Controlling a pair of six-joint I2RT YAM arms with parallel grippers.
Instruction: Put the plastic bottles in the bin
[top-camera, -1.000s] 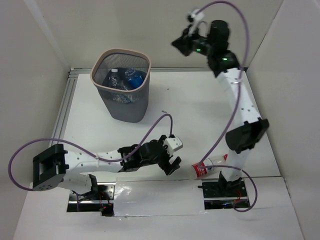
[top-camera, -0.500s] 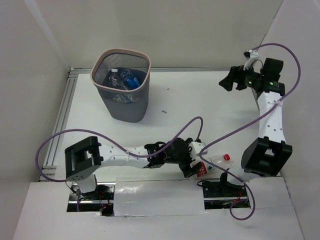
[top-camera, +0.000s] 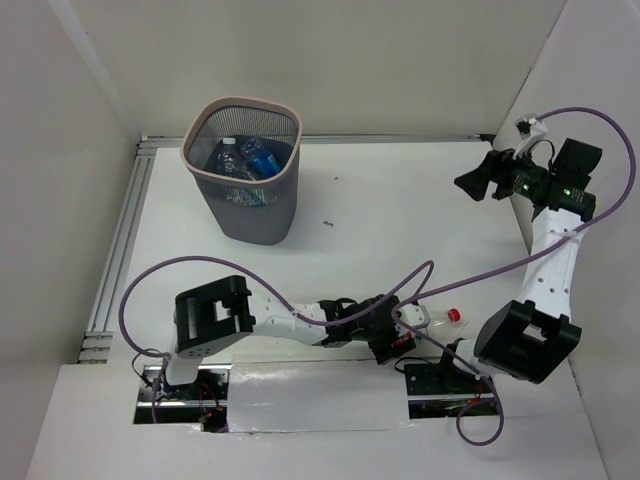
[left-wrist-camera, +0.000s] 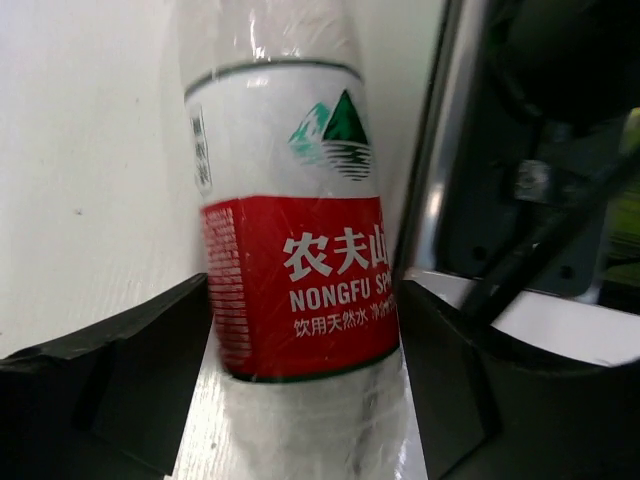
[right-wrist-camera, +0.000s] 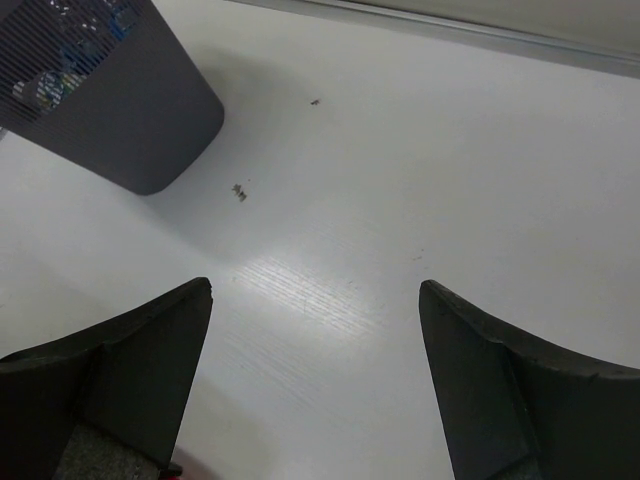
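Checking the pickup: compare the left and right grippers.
The left gripper straddles the red-labelled bottle, and whether it grips yet is unclear. The right gripper is open, with only table showing between its fingers. The left gripper sits low at the table's near edge, while the right gripper is off at the right side. Both have two dark fingers.

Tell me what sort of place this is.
Probably a robot test cell: plain white panel walls box in a white tabletop with a dark grey mesh bin and purple-cabled robot arms.

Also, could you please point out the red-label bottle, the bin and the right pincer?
Red-label bottle (left-wrist-camera: 300, 290), left wrist view, label.
Bin (top-camera: 250, 101), top view, rim.
Right pincer (right-wrist-camera: 315, 288), right wrist view, between fingertips.
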